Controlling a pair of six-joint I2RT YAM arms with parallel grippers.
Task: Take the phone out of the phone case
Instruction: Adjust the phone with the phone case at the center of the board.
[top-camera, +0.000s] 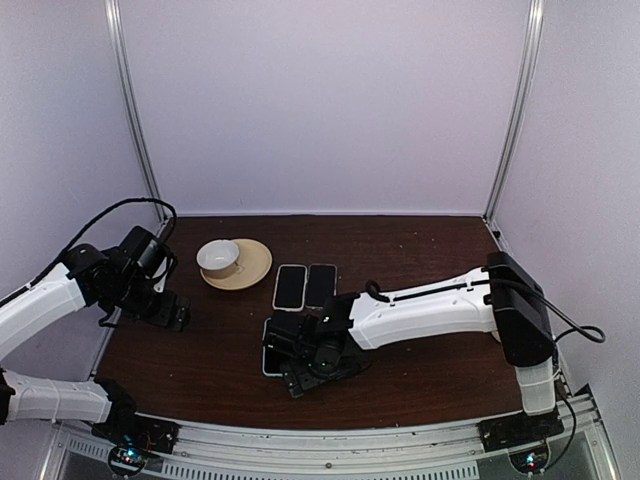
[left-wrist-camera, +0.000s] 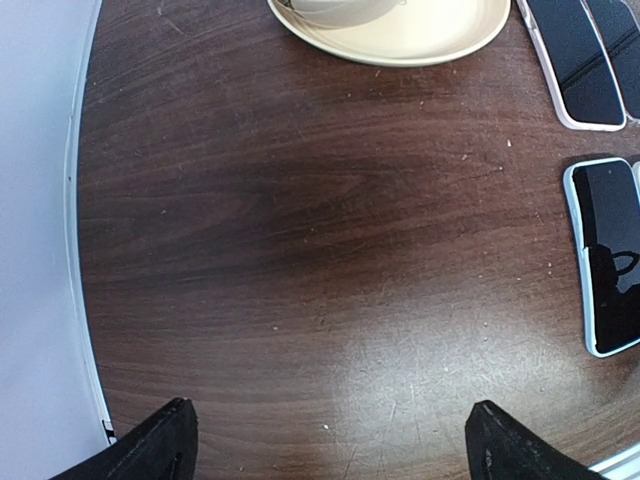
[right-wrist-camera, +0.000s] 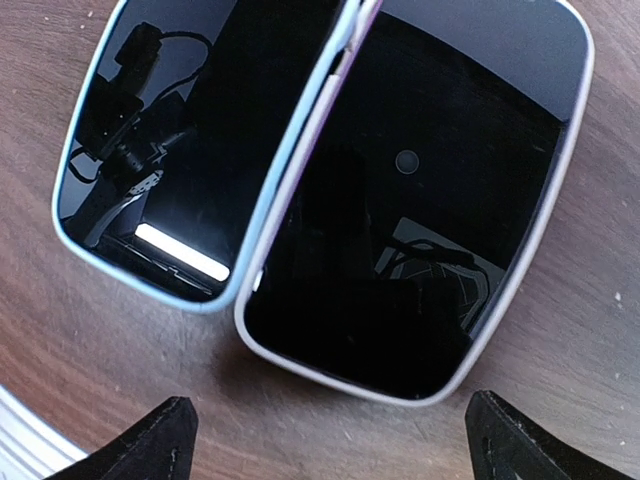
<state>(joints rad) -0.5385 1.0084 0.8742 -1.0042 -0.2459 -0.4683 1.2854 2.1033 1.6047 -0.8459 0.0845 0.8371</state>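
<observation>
Right claw (right-wrist-camera: 330, 400): spread wide, gripping nothing, poised over two cased phones lying face up, long edges touching, on the surface (right-wrist-camera: 80, 330). Blue-cased phone (right-wrist-camera: 190, 130) is on the left-arm side; the lilac-cased phone (right-wrist-camera: 430, 200) sits more squarely ahead of the fingers. Wrist view cuts off both far ends; from above the claw hides most of both. Left claw (left-wrist-camera: 330, 410): wide open, empty, well apart.
</observation>
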